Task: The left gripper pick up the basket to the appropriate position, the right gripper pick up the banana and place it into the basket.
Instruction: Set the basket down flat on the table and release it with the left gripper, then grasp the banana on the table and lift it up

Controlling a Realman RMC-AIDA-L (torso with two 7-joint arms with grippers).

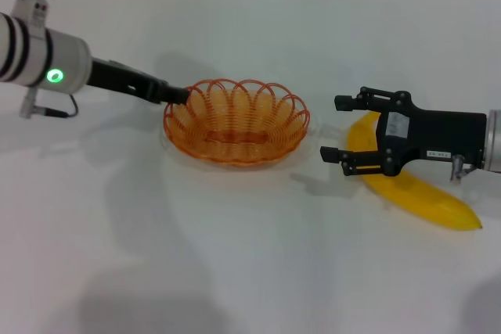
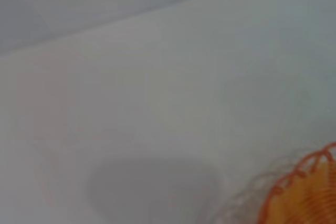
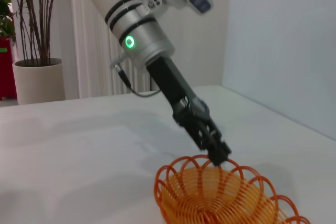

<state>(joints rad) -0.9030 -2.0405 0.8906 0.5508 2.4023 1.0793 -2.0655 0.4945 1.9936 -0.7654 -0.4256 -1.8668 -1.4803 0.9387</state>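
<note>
Counter (image 1: pixel 235 271): white, wide bare room in front of basket (image 1: pixel 235 123), far edge well behind it, so no edge worry. Basket mid-counter, slightly left of centre. Left pincer (image 1: pixel 178 95) at its left rim, opening at rim loop; I'd lift gently and level, wire rim could slip. Banana (image 1: pixel 423 197) lying right of basket, near but apart. Right pincer (image 1: pixel 338 127) spread wide, empty, hovering over banana's far end, pointing at basket; I'd descend astride mid-banana before closing.
</note>
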